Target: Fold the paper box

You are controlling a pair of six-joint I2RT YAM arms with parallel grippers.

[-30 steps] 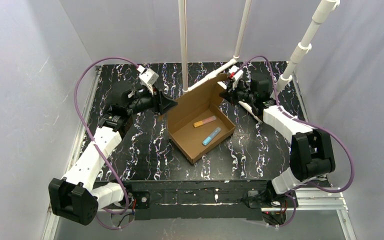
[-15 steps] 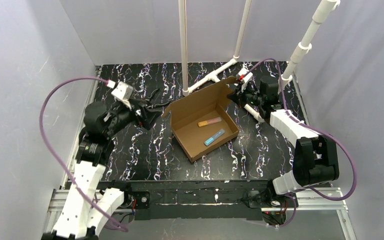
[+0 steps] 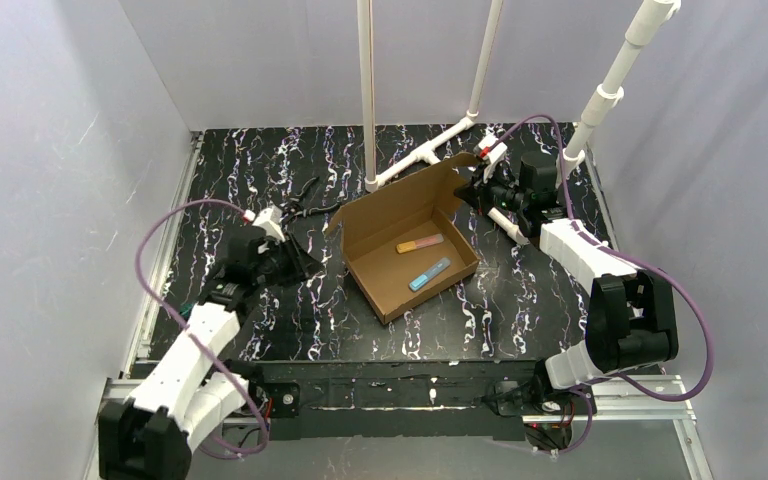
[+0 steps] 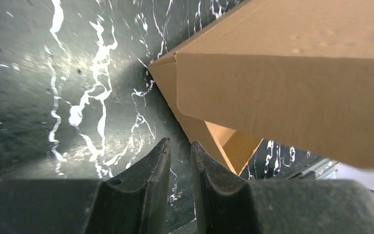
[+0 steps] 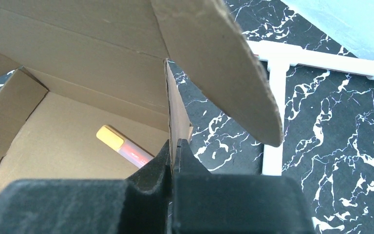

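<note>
The paper box (image 3: 385, 228) sits open at the table's middle, its lid flap (image 3: 438, 172) raised at the back. My right gripper (image 3: 472, 192) is shut on the box's right side wall (image 5: 174, 109), with the cardboard pinched between the fingertips (image 5: 174, 145). My left gripper (image 3: 307, 263) hovers low over the table just left of the box, apart from it. In the left wrist view its jaws (image 4: 180, 146) stand a narrow gap apart with only table between them, and the box's corner (image 4: 282, 83) lies just ahead.
An orange-capped marker (image 3: 419, 243) and a blue marker (image 3: 429, 272) lie inside the box; the orange one shows in the right wrist view (image 5: 122, 146). White pipe posts and a pipe foot (image 3: 430, 153) stand behind the box (image 5: 272, 122). Grey walls enclose the table.
My left arm has moved away from the box's left wall and pulled back toward the near left, its jaws narrowing. The box swung slightly. The right gripper kept its hold.
</note>
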